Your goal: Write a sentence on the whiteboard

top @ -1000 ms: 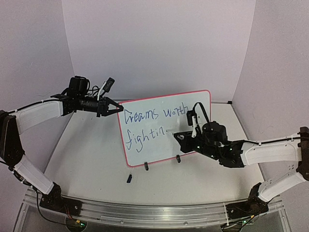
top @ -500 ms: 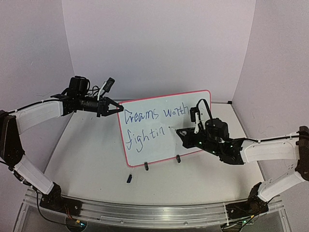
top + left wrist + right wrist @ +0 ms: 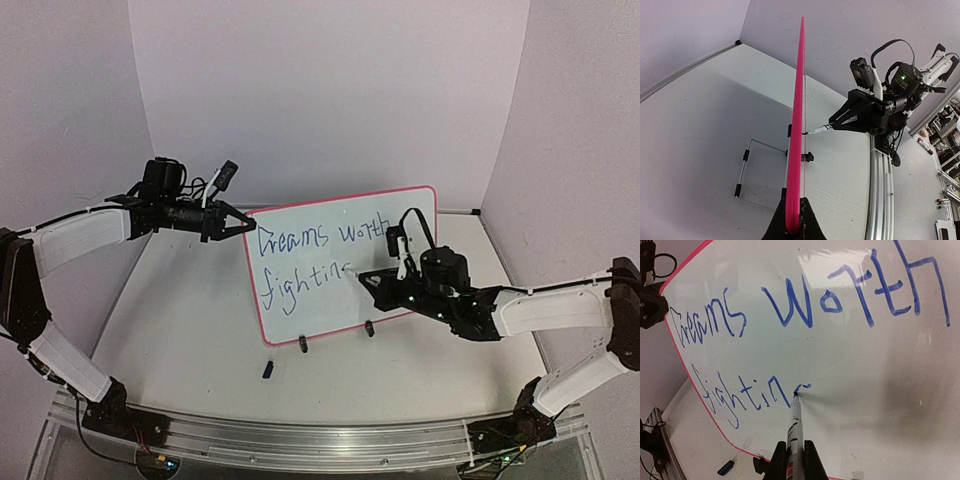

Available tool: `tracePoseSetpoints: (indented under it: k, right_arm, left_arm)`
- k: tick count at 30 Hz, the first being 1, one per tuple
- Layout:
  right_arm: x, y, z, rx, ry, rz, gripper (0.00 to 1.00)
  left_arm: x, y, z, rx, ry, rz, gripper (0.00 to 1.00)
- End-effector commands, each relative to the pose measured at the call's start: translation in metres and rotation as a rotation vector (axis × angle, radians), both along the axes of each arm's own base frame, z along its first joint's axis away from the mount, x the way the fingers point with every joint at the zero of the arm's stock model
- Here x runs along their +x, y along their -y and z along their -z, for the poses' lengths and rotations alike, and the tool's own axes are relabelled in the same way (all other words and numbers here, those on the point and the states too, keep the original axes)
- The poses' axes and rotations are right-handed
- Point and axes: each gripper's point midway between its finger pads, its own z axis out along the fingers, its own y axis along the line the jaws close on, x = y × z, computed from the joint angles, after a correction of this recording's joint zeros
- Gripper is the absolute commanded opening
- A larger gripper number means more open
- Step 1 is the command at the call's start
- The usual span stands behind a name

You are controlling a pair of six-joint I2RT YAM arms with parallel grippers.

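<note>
The whiteboard (image 3: 340,262) with a red-pink rim stands tilted on two black clip feet and reads "Dreams worth fightin" in blue. My left gripper (image 3: 243,224) is shut on its top left corner; in the left wrist view the rim (image 3: 799,125) runs edge-on from my left gripper (image 3: 793,227). My right gripper (image 3: 372,280) is shut on a white marker (image 3: 795,427). The marker tip touches the board (image 3: 850,360) at a short new blue stroke after "fightin". The marker also shows in the left wrist view (image 3: 821,129).
A blue marker cap (image 3: 268,369) lies on the table in front of the board, also in the right wrist view (image 3: 725,468). A wire stand (image 3: 747,167) props the board from behind. Walls close in at the back and sides.
My right gripper lifted the marker up and right, then came back down to the board after "fightin", where a short new stroke now shows. The left arm has not moved.
</note>
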Motion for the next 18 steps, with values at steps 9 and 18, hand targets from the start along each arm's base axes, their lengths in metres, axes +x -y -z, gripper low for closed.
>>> tracePoseSetpoints:
  k: [9, 18]
  right_arm:
    - [-0.002, 0.008, -0.005, 0.015, 0.008, 0.016, 0.0]
    - [0.006, 0.011, -0.032, 0.001, 0.087, 0.045, 0.0]
  left_arm:
    - [-0.012, 0.004, 0.038, 0.102, -0.034, 0.037, 0.0]
    - [-0.012, 0.004, 0.038, 0.101, -0.032, 0.037, 0.0]
